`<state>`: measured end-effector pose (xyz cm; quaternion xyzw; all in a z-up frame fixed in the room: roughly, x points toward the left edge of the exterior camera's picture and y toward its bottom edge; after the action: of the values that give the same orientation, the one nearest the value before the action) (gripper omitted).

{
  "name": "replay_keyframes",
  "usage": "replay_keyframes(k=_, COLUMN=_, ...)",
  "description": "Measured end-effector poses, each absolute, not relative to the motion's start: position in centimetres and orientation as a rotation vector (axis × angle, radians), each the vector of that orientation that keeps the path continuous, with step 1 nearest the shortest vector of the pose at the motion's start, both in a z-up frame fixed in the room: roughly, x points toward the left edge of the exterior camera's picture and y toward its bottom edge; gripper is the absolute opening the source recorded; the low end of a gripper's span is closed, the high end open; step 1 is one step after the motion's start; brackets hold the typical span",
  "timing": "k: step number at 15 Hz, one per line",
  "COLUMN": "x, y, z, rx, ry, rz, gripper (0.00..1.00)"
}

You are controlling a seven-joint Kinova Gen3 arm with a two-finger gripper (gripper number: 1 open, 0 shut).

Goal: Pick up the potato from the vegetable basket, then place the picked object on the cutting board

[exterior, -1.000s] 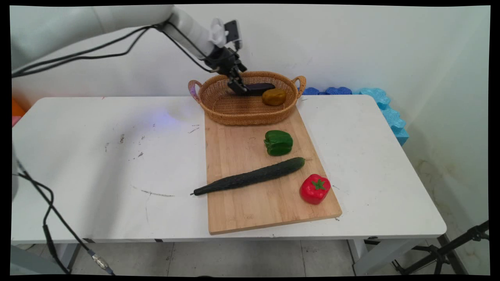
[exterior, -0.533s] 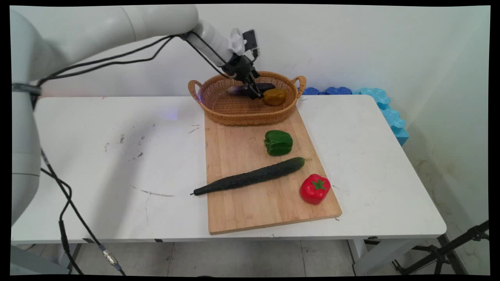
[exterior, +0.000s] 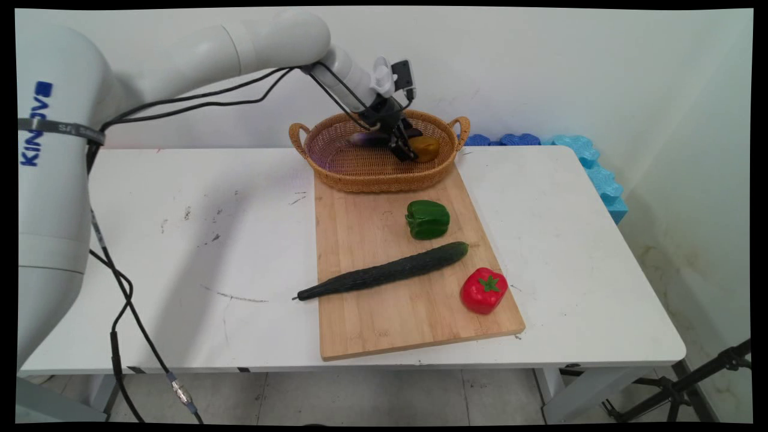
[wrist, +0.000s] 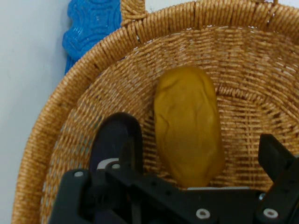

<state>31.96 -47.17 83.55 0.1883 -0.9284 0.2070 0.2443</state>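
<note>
My gripper [exterior: 409,150] is down inside a woven basket [exterior: 372,179] at the back of the table. It stands open, one finger on each side of a yellow-brown potato [exterior: 427,147]. In the hand view the potato [wrist: 188,126] lies lengthwise between the two fingers [wrist: 274,157], and the gripper [wrist: 203,161] is not closed on it. A dark purple eggplant [wrist: 113,140] lies beside the potato, just outside the left finger and partly behind it. In the main view the eggplant [exterior: 365,138] shows left of the hand. The basket's wall [wrist: 70,105] curves around both.
A wooden cutting board [exterior: 372,324] lies in front of the basket. On it are a green pepper [exterior: 428,219], a long dark cucumber [exterior: 384,271] and a red pepper [exterior: 483,290]. Blue foam pieces [exterior: 591,162] sit at the back right, against the wall.
The hand has moved right and down inside the basket, from over the eggplant to around the potato. Nothing on the board has moved.
</note>
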Motion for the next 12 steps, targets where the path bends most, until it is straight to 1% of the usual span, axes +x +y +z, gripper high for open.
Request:
replay_keyframes(k=5, x=30.9, y=-48.1, z=82.6, rx=0.507, ry=-2.535, rz=0.562, gripper=1.00)
replay_keyframes(k=6, x=30.7, y=-48.2, z=82.5, rx=0.507, ry=-2.535, rz=0.563, gripper=0.00)
replay_keyframes(k=12, x=30.3, y=-48.5, z=82.0, rx=0.513, ry=-2.541, rz=0.559, gripper=0.00)
